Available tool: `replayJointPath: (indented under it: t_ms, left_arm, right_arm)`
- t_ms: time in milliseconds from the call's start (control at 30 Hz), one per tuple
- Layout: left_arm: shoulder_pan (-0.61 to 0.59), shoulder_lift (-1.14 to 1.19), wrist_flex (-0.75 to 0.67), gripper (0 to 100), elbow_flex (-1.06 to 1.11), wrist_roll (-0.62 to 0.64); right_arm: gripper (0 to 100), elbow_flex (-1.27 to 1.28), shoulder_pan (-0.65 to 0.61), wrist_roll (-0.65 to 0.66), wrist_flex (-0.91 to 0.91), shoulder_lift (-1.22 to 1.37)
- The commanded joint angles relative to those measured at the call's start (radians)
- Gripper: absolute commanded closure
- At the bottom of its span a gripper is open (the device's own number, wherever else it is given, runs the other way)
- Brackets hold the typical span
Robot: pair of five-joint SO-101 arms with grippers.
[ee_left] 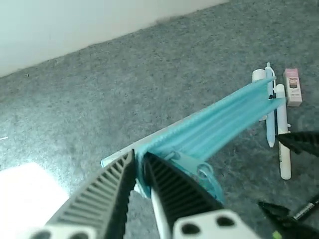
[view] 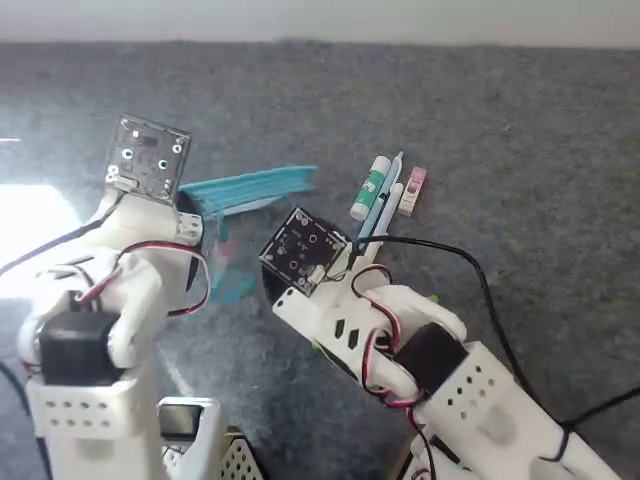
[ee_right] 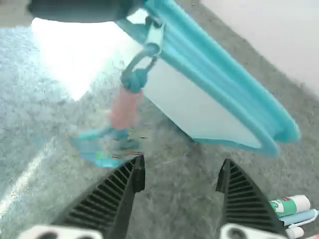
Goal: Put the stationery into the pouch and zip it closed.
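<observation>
Teal pouch (view: 250, 188), held up clear of the grey carpet (view: 520, 120) by the left gripper (ee_left: 137, 162), which is clamped on its edge. The right gripper (ee_right: 182, 169) hangs spread and empty near the zip pull (ee_right: 149, 35). The stationery (view: 385, 190) lies loose beside the pouch's far end, and the pouch appears empty through its pale wall. The step in hand is probably opening; next, the pull needs pinching.

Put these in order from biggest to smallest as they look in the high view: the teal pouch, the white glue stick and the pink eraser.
1. Teal fabric pouch, clearly the largest, though partly hidden.
2. White glue stick with a green label.
3. Small pink eraser block, a little shorter and thinner than the glue stick.
</observation>
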Motion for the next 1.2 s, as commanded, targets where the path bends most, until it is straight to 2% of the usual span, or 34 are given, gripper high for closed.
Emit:
replayJointPath:
  t_ms: [0, 267, 533, 1167]
  left_arm:
    - [0.011, 0.005, 0.011, 99, -0.062, 0.018]
    - [0.009, 0.005, 0.009, 99, -0.059, 0.02]
    - [0.008, 0.003, -0.057, 99, 0.036, 0.018]
    - [0.009, 0.002, -0.06, 99, 0.051, 0.018]
  right_arm:
    - [75.7, -0.012, -0.042, -0.025, -0.036, 0.015]
    - [73.6, -0.012, -0.157, -0.031, -0.001, 0.013]
    - [73.1, -0.008, -0.09, -0.052, 0.018, -0.077]
    - [73.4, -0.008, -0.111, -0.078, -0.17, 0.01]
